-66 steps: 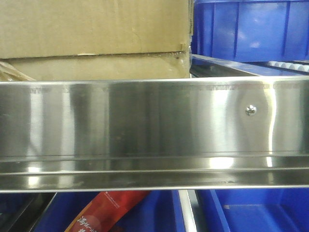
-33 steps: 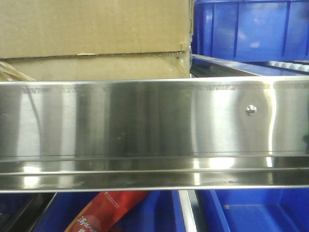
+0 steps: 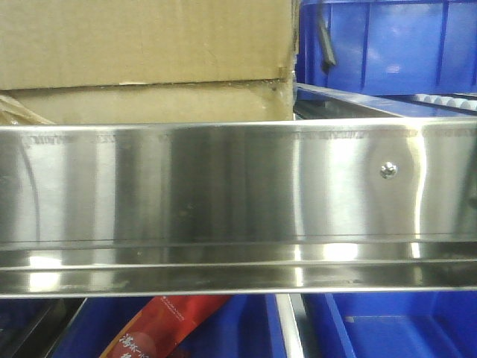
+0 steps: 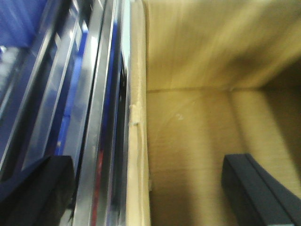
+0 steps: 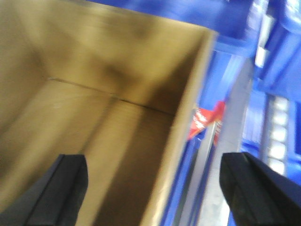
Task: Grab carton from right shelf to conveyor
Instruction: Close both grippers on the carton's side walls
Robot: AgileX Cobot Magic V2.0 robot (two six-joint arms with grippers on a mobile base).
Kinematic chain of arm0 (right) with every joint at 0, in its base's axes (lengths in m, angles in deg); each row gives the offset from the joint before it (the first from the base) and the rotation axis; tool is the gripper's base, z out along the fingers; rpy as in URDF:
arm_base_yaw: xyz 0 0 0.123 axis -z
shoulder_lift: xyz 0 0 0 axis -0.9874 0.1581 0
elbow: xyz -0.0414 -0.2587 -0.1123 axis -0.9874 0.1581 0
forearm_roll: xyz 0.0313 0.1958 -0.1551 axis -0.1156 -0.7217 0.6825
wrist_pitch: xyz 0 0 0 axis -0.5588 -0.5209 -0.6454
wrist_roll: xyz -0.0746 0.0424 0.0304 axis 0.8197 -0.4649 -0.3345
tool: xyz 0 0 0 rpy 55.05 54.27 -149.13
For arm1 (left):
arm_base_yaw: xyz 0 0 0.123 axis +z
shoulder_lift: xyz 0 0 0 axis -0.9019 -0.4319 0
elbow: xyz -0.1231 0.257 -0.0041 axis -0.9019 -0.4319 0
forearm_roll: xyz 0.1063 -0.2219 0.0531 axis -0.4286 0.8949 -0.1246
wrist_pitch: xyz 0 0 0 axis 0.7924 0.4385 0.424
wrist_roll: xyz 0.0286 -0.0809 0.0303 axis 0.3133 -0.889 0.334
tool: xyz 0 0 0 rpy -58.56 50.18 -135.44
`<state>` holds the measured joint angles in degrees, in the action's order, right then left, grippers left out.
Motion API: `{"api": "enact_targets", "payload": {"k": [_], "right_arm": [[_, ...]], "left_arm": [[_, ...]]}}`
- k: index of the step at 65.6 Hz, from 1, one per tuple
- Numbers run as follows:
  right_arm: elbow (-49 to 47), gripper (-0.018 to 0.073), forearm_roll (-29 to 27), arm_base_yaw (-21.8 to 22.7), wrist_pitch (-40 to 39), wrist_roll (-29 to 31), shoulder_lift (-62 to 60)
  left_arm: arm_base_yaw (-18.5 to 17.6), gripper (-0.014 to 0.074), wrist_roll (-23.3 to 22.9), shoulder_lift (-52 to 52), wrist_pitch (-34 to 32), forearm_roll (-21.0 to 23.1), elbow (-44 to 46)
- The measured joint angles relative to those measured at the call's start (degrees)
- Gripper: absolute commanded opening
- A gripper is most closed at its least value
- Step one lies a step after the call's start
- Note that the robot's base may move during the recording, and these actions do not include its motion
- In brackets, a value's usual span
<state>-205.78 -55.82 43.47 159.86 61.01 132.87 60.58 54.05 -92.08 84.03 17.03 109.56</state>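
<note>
Corrugated brown carton [image 3: 149,45] stands on the right shelf [image 3: 223,186], behind the wide steel rail with its single screw [image 3: 387,170]. Its top is open, and both wrist views look down into a bare interior, so I judge it light. The walls look thin and would probably bow or crease under a hard squeeze, though the board is dry and matt enough not to slip.

The left pincer [image 4: 146,193] is spread wide astride the carton's left wall. One finger [image 4: 258,193] hangs inside the box and the other is outside, over the shelf's rails [image 4: 94,117]. The right pincer [image 5: 162,188] is likewise spread apart astride the opposite wall, with its inner finger [image 5: 66,188] over the box floor. Neither touches the cardboard yet. Both wrist views are blurred, so the fine gaps are hard to read.

The best hold seems to be a pinch on each side wall's top edge, right between each pincer's fingers, with moderate force.

Room is tight. Just outside the right pincer is a blue bin [image 3: 387,45], close to the carton's corner. Below that outer finger lies a red packet [image 5: 207,120]. The steel rail forms a lip in front, so the box probably has to rise before it comes out. The conveyor is not in view.
</note>
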Motion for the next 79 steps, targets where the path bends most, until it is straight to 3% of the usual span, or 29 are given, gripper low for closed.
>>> {"api": "enact_targets", "payload": {"k": [19, 29, 44, 58, 79], "right_arm": [[0.0, 0.0439, -0.81, 0.23, 0.05, -0.29, 4.57], [0.0, 0.0275, -1.0, 0.23, 0.05, -0.29, 6.02], [0.0, -0.0081, 0.27, 0.48, 0.46, -0.57, 6.97], [0.0, -0.0067, 0.18, 0.59, 0.39, -0.72, 7.11], [0.0, -0.0067, -0.31, 0.59, 0.02, -0.72, 7.11]], "left_arm": [[0.0, 0.0536, 0.5, -5.12, 0.0, 0.0, 0.0], [0.0, 0.0536, 0.5, -5.95, 0.11, 0.0, 0.0], [1.22, 0.0536, 0.56, -6.07, 0.11, 0.93, 0.0], [4.39, 0.0536, 1.4, -6.07, 0.11, 2.95, 0.03], [5.13, 0.0536, 2.59, -7.85, 0.11, 7.37, 0.12]]}}
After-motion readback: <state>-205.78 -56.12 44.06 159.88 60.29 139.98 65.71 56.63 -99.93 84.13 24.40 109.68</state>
